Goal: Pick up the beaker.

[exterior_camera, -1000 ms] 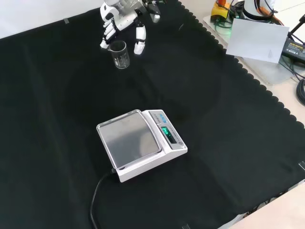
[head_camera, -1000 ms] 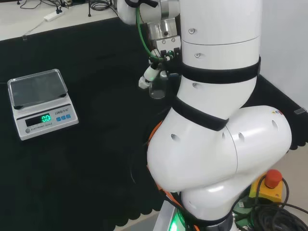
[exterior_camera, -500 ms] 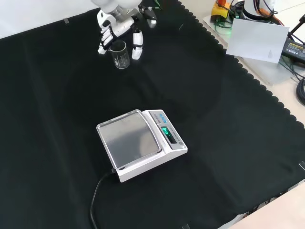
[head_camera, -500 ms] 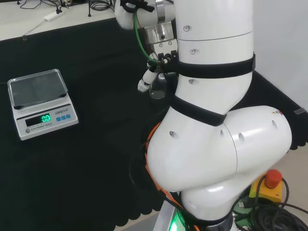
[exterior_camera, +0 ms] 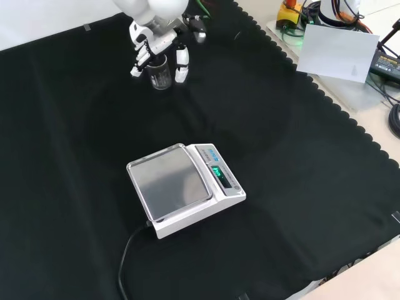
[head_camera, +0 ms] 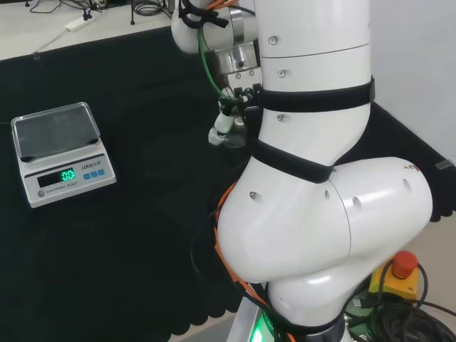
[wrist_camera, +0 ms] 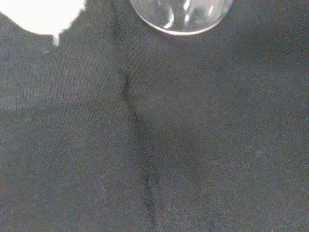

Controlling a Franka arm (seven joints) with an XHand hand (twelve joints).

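The beaker [exterior_camera: 160,72], small, clear and empty-looking, stands upright on the black cloth [exterior_camera: 262,125] at the top of the front view. The hand [exterior_camera: 156,45] comes down over it from above. Its fingers [exterior_camera: 139,60] hang at the beaker's left side, close to the rim, and its thumb [exterior_camera: 181,64] hangs a little off the right side. In the head view the beaker [head_camera: 232,137] is half hidden behind the white arm, with a fingertip of the hand [head_camera: 219,130] beside it. The wrist view has the beaker's round base [wrist_camera: 181,14] close by.
A grey weighing scale [exterior_camera: 182,187] with a lit green display sits mid-cloth in the front view, its cable running toward the near edge; in the head view the scale [head_camera: 60,151] is at the left. A white sheet [exterior_camera: 337,51] and cables lie beyond the cloth's scalloped edge.
The hand has sunk lower around the beaker, with fingers and thumb now level with its wall. The beaker stands where it did.
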